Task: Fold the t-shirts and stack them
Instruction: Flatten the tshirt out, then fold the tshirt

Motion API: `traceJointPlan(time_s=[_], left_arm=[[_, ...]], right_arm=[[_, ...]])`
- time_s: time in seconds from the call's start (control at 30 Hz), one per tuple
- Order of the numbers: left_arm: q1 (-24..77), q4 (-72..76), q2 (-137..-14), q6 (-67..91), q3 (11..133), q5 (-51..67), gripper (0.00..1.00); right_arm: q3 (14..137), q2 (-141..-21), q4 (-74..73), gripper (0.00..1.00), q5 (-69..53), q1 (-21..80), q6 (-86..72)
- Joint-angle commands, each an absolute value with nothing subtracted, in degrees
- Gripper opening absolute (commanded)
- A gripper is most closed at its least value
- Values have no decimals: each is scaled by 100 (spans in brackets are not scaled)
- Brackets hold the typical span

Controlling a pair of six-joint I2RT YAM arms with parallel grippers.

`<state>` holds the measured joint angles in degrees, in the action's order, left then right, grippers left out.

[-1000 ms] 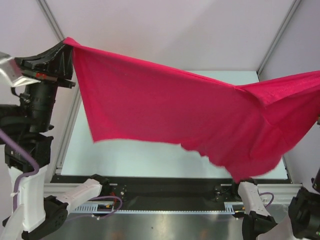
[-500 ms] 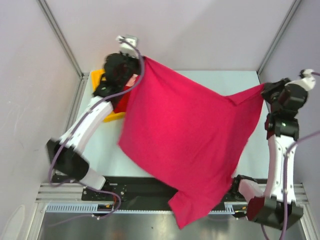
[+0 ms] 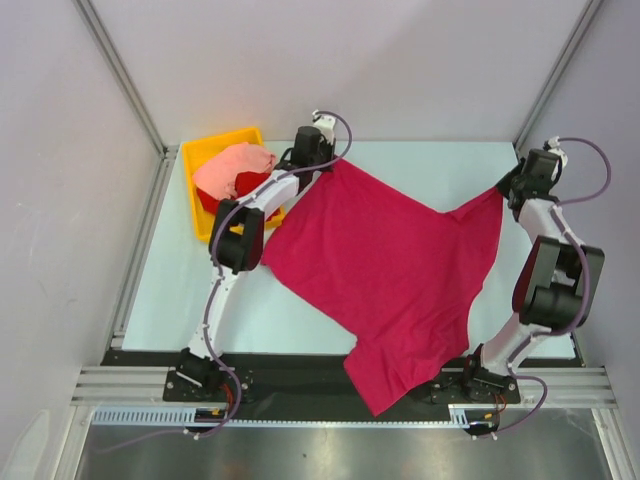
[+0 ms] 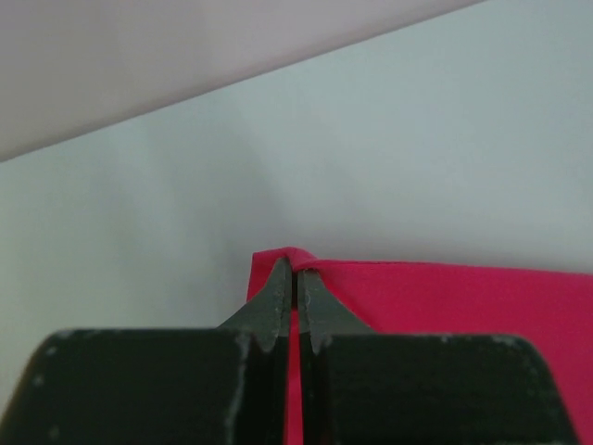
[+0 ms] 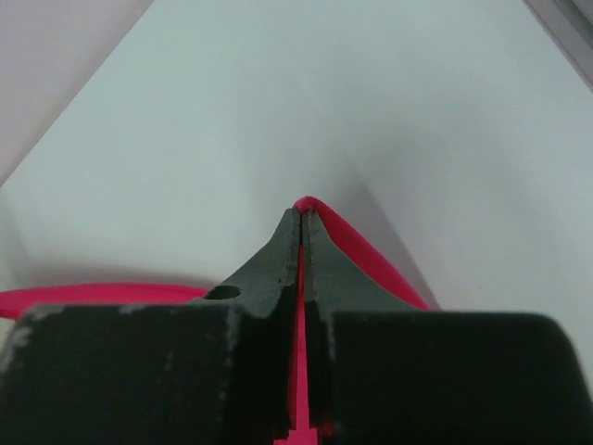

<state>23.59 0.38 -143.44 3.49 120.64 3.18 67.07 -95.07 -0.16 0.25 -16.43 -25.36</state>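
At the far left of the surface (image 3: 180,290), the yellow bin (image 3: 222,141) is holding two shirts. The pale salmon-pink shirt (image 3: 232,167) is lying bunched on top, and the bright red shirt (image 3: 244,186) is showing beneath it.

Just right of the bin, my left end effector (image 4: 294,271) is pinching one far corner of the magenta-crimson shirt (image 3: 390,265). Its fingers are closed tight, with only a thin fold of cloth between them.

The shirt is lying spread across the middle of the surface, and its far edge is running between my two end effectors and dipping in the middle. The cloth is lying mostly flat, with shallow creases. Its near end is narrowing and draping over the near edge of the surface onto the black rail (image 3: 300,370).

At the far right, my right end effector (image 5: 302,215) is gripping the other far corner. It too is closed, with a sliver of cloth between the fingers.
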Motion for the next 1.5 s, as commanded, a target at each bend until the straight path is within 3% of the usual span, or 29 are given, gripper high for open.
traceJointPlan(time_s=[0.0,0.23,0.63,0.93,1.17,1.47], left_arm=[[2285,124,-14693,448,13313,80,0],[2039,457,-14897,1028,13421,97,0],[1899,448,-14845,1511,13333,246,5],[1837,-228,-14555,1442,13298,316,7],[1837,-1325,-14125,1090,13009,571,14],[1811,-2222,-13773,651,12639,457,9]], right_arm=[[7748,-10095,177,0,237,-1723,-2277],[8920,-10924,-272,0,281,-1731,-2022],[9721,-11250,-1518,0,246,-1582,-2381],[8860,-10074,-2678,0,326,-1635,-2988],[8175,-9343,-3655,0,53,-1758,-3506],[6971,-8834,-3885,0,-746,-1986,-3920]])
